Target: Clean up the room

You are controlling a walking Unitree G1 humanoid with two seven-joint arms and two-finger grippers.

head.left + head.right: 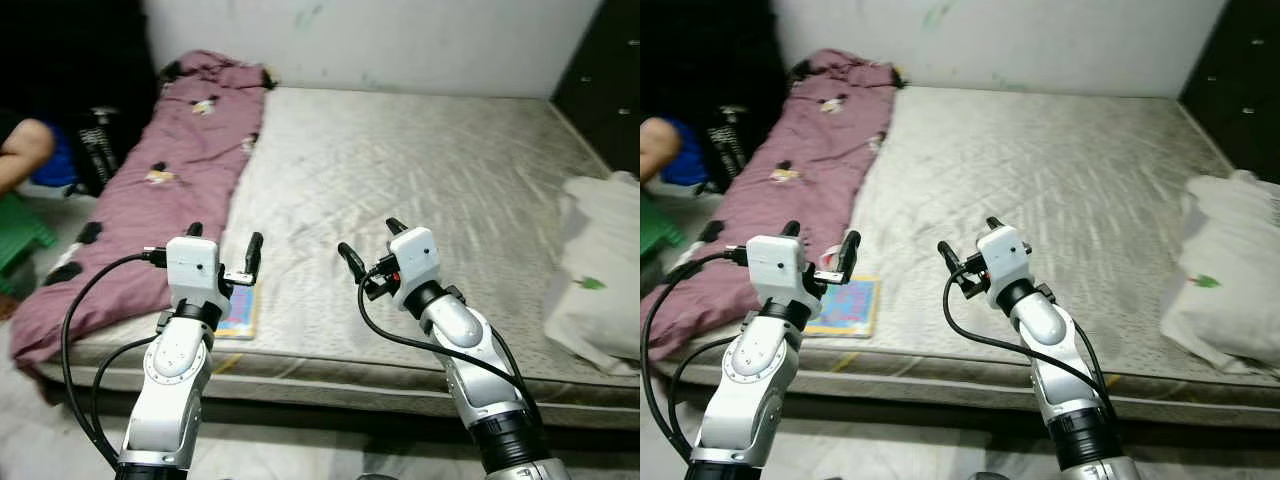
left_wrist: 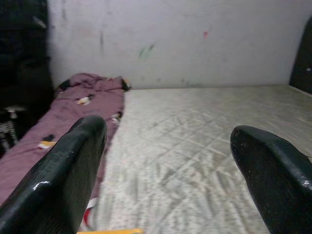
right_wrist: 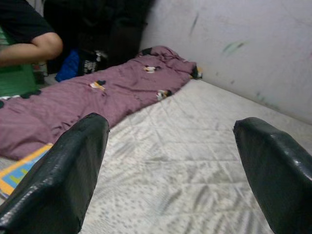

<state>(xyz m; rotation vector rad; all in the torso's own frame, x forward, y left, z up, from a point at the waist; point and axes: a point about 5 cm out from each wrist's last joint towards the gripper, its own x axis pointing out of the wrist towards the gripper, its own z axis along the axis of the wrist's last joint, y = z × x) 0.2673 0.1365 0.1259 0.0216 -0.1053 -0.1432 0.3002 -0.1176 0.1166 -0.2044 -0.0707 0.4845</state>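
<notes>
A grey quilted mattress [image 1: 420,170] lies before me. A purple blanket [image 1: 170,160] with small cartoon prints runs along its left side and droops over the edge. A colourful flat book [image 1: 845,305] rests on the mattress near the front left edge. A white pillow [image 1: 600,270] sits at the right edge. My left gripper [image 1: 224,243] hovers open well above the book. My right gripper [image 1: 370,243] is open over the bare front middle of the mattress. Nothing is between either pair of fingers.
A person's arm [image 1: 25,150] shows at the far left beside a green stool [image 1: 20,230] and dark bags [image 1: 95,140]. A white wall [image 1: 380,40] backs the bed. A dark cabinet [image 1: 610,80] stands at the right.
</notes>
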